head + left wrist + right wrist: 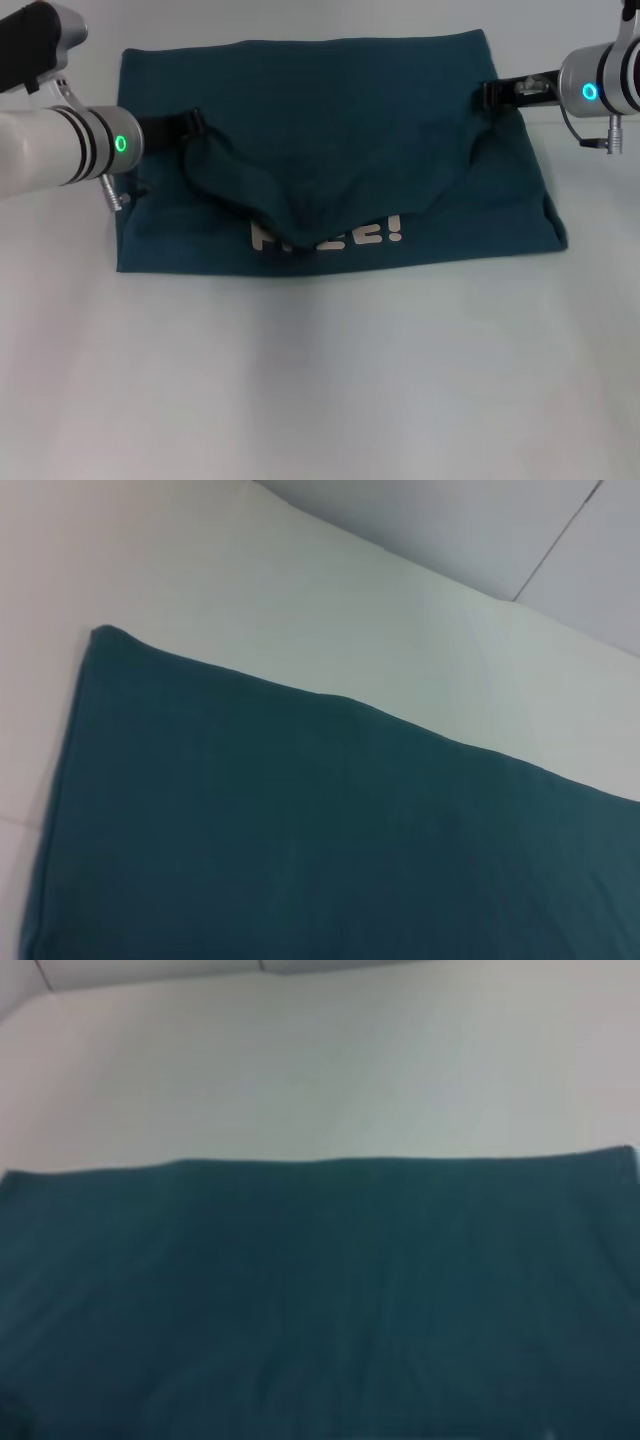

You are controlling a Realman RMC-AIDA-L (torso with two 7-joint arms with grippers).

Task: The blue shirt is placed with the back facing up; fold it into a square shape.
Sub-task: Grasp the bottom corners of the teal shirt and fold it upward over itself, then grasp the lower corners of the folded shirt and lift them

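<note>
The blue shirt point(340, 110) is gripped at its side edges by the left pincer point(190, 125) and right pincer point(492, 95); bare table point(320, 380) is left all around.

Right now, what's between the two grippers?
Only the blue shirt. In the head view the left gripper and right gripper each hold a side of a lifted layer, which sags between them above the white lettering.

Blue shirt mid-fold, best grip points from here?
Grip the blue shirt at the two ends of its raised, sagging fold, one end each for the left gripper and right gripper, coming in from the outer sides; the middle droops over the lettering.
</note>
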